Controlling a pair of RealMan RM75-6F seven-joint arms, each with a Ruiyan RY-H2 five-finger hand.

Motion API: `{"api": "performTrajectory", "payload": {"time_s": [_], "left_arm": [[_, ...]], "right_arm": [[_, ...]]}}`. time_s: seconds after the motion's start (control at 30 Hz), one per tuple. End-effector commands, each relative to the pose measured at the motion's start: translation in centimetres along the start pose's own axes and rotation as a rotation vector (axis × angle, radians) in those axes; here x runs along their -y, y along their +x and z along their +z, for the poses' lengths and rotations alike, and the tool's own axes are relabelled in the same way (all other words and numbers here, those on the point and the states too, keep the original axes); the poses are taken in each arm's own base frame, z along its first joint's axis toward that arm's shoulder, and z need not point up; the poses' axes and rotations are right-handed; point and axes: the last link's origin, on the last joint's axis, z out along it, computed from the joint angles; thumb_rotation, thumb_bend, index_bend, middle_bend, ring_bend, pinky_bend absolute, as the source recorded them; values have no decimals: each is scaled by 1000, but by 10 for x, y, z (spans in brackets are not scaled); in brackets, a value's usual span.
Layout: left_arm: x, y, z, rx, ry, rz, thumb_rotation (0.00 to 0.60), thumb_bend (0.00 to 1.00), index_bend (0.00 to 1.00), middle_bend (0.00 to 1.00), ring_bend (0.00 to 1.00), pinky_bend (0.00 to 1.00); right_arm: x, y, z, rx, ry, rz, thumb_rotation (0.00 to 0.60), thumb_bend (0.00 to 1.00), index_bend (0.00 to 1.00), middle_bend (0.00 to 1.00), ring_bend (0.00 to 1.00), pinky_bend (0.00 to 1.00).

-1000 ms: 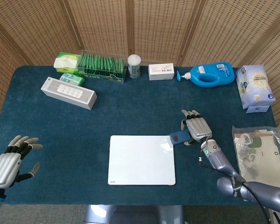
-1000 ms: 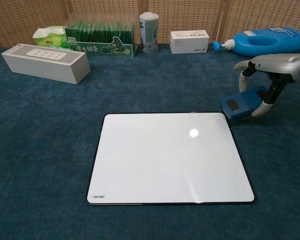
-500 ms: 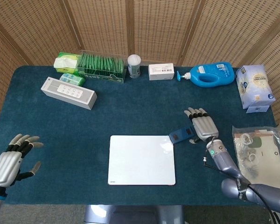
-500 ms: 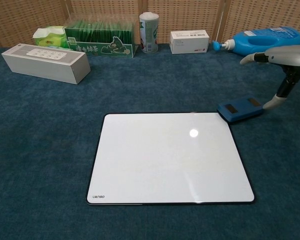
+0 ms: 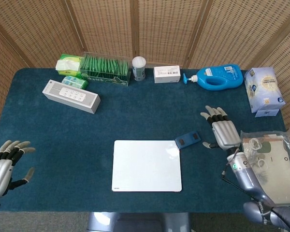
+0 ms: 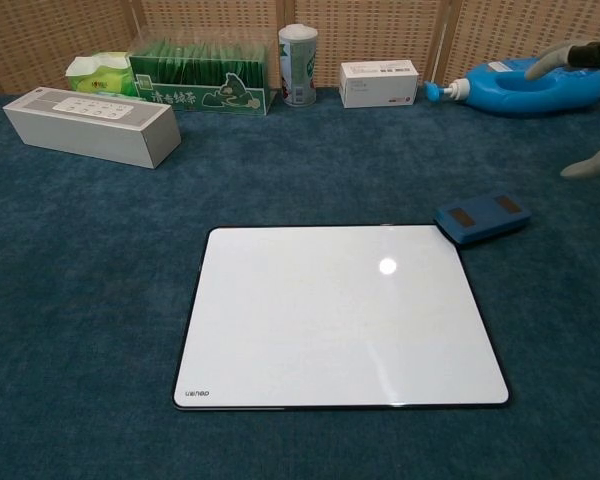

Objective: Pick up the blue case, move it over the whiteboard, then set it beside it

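Two hands in view, both released and holding nothing. Small flat blue case (image 5: 188,140) lay on dark blue cloth table (image 5: 135,116), touching far-right corner of white rectangular whiteboard (image 5: 146,166), at board's 1 o'clock. Right hand (image 5: 223,131) sat at case's 3 o'clock, near but apart, fingers spread. Left hand (image 5: 4,164) hovered at table's 8 o'clock edge, fingers apart, well apart from whiteboard. Blue detergent bottle (image 5: 216,77) lay along far edge.

Blue case (image 6: 481,218) flat on the table, touching the whiteboard's (image 6: 340,315) top-right corner. Right hand's fingertips (image 6: 588,166) at frame edge, clear of it.
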Motion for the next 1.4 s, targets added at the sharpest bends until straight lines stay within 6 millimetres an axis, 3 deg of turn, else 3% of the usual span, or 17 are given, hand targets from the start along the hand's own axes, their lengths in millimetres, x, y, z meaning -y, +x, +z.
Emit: {"api": "performTrajectory", "payload": {"time_s": [0.03, 0.37, 0.67, 1.07, 1.4], "left_arm": [[6, 1, -6, -12, 21, -4, 600, 454, 265, 197, 132, 17], [18, -7, -18, -22, 68, -4, 600, 455, 266, 201, 132, 18], [27, -18, -27, -36, 103, 16, 600, 455, 269, 203, 132, 16], [33, -19, -37, -92, 117, 77, 600, 456, 293, 209, 132, 14], [27, -15, -40, -116, 95, 70, 600, 455, 284, 209, 132, 13]], "right_arm": [[-20, 1, -26, -40, -5, 12, 600, 61, 165, 0, 0, 0], [-57, -4, -89, -77, -141, -89, 600, 60, 188, 0, 0, 0], [-69, -4, -137, -115, -281, -77, 600, 61, 188, 0, 0, 0], [-73, -8, -178, -129, -344, -62, 600, 63, 199, 0, 0, 0], [-68, -6, -179, -143, -309, -42, 600, 62, 200, 0, 0, 0]]}}
